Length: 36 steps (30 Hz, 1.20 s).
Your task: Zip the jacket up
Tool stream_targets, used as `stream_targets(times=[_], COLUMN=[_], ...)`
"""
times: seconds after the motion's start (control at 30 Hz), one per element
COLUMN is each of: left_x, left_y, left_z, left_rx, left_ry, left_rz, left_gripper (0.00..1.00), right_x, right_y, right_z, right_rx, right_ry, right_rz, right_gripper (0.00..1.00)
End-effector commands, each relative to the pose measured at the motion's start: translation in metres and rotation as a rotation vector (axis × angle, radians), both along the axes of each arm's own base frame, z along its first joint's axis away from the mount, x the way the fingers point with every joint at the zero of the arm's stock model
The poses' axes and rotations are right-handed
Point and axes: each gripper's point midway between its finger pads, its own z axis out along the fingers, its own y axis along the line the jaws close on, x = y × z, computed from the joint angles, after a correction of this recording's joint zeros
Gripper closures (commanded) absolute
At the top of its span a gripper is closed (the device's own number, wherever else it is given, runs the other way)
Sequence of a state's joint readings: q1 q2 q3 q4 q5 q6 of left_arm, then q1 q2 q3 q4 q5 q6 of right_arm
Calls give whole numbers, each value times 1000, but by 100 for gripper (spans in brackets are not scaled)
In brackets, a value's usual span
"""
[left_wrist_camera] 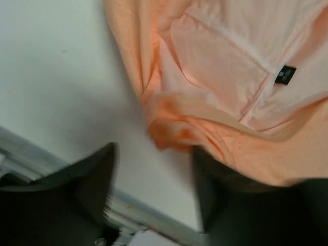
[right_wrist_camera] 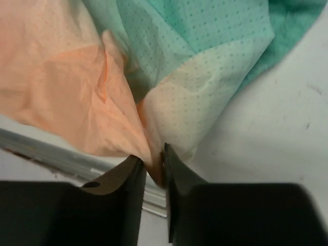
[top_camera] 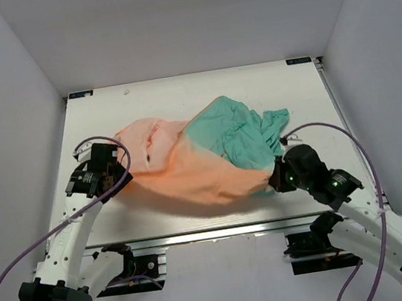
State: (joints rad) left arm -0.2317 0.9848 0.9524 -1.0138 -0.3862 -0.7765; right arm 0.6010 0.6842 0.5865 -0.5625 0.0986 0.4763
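jacket (top_camera: 189, 173) on table (top_camera: 178, 97), between left tool (top_camera: 121, 178) and right tool (top_camera: 273, 181)

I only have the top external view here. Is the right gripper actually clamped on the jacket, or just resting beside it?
Observer: The right wrist view shows the right gripper shut on a fold of the jacket, where orange meets teal.
Operator: And the left one?
Observer: The left gripper is open; an orange fold lies at its jaws, ungripped.
Operator: Any zipper visible there?
Observer: None I can make out; only a small black label on the pale inner fabric.
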Motion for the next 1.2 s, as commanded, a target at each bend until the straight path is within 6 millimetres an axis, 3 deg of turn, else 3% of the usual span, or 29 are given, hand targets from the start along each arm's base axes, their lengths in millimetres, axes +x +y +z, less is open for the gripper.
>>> stream_targets(times=[0.0,0.07,0.1,0.17,0.27,0.37,0.5,0.57,0.63,0.67,0.73,0.77,0.8,0.83,0.9,0.93,1.07,1.13,1.17], left_x=[-35,-34,-30,-21,0,20,30,23,29,27,30,30,29,29,25,23,20,15,10], left_y=[16,13,10,4,-1,-10,-33,-42,-50,-53,-64,-69,-72,-74,-81,-84,-101,-104,-116], left_z=[-5,-6,-4,-4,6,1,-25,-48,-56,-64,-70,-73,-75,-77,-83,-84,-88,-93,-95], left_rx=[28,20,5,-14,-19,-29,-100,-134,-165,-172,-201,-207,-214,-215,-223,-225,-243,-242,-268], left_ry=[86,96,83,76,29,30,109,165,145,165,173,176,182,186,198,198,188,204,215], left_rz=[82,69,63,43,22,-4,-95,-141,-175,-196,-225,-242,-255,-260,-285,-294,-376,-389,-433], left_gripper=[2,2,2,2,2,2,2,2,2,2,2,2,2,2,2,2,2,2,2], right_x=[-29,-29,-27,-15,9,41,77,97,116,126,149,159,173,182,203,209,238,251,256], right_y=[0,0,0,4,2,0,14,17,13,13,10,10,14,16,12,10,9,12,13], right_z=[2,4,6,12,24,35,46,42,44,33,39,24,30,10,5,-19,-49,-61,-61], right_rx=[98,90,75,58,-3,-53,-85,-135,-191,-234,-257,-277,-259,-278,-241,-261,-267,-285,-285], right_ry=[104,99,83,52,5,-52,-119,-144,-183,-167,-191,-146,-152,-102,-62,-4,67,77,75], right_rz=[-35,-24,-5,4,-34,-118,-112,-119,-163,-174,-225,-229,-241,-245,-285,-298,-303,-295,-296], right_gripper=[69,39,18,11,11,11,11,11,11,11,11,11,11,10,11,11,11,16,30])
